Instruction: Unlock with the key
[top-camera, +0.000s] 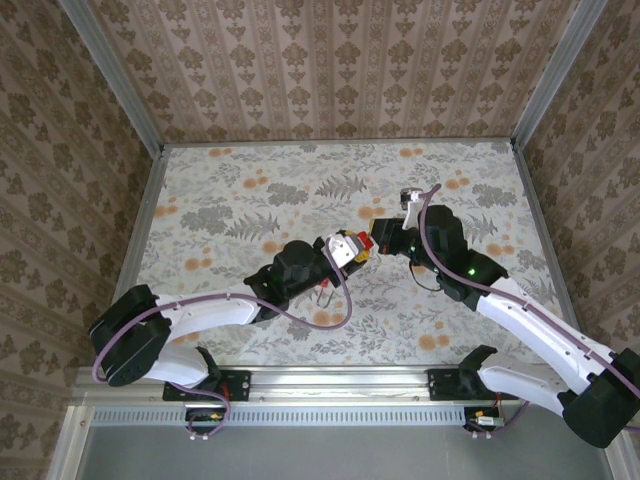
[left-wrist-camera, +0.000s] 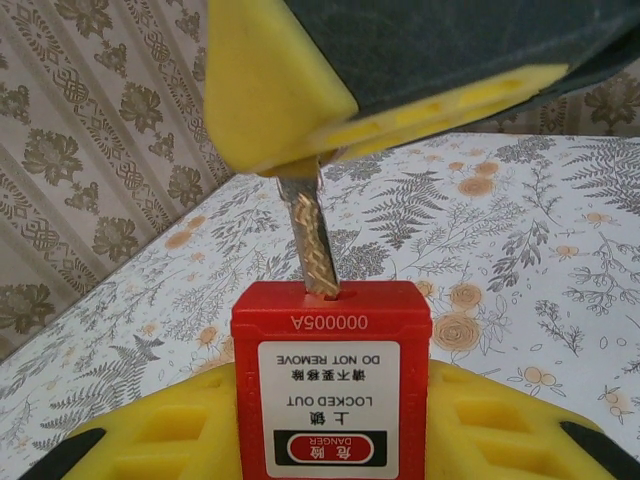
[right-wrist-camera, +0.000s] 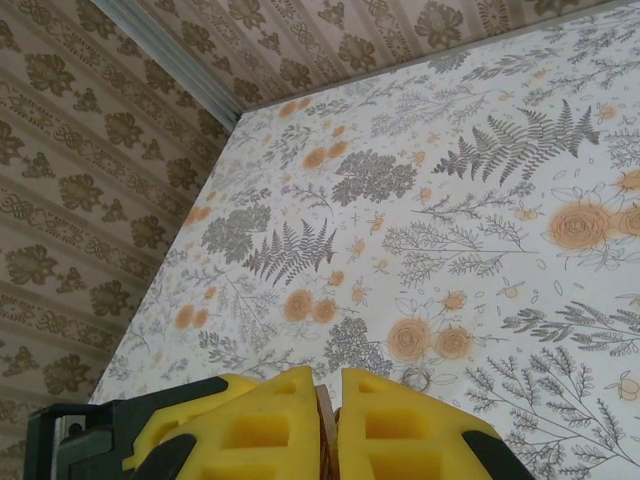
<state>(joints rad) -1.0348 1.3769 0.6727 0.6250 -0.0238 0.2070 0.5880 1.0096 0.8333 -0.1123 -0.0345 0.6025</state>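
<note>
At the middle of the table (top-camera: 250, 170), the left gripper (top-camera: 350, 250) holds the red padlock (left-wrist-camera: 332, 400) between its partly open yellow fingers (left-wrist-camera: 150, 440). The key (left-wrist-camera: 315, 245) stands in the keyhole at the padlock's 12 o'clock side. The right gripper (right-wrist-camera: 327, 420), almost closed, pinches the key's thin head.

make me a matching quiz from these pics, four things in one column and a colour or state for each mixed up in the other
Things:
1 padlock
2 key
3 left hand
4 right hand

Colour or state:
A closed on the key
B red with a white label
C bare metal blade, tip at the keyhole
D closed on the padlock

Pairs: 1-B, 2-C, 3-D, 4-A
</note>
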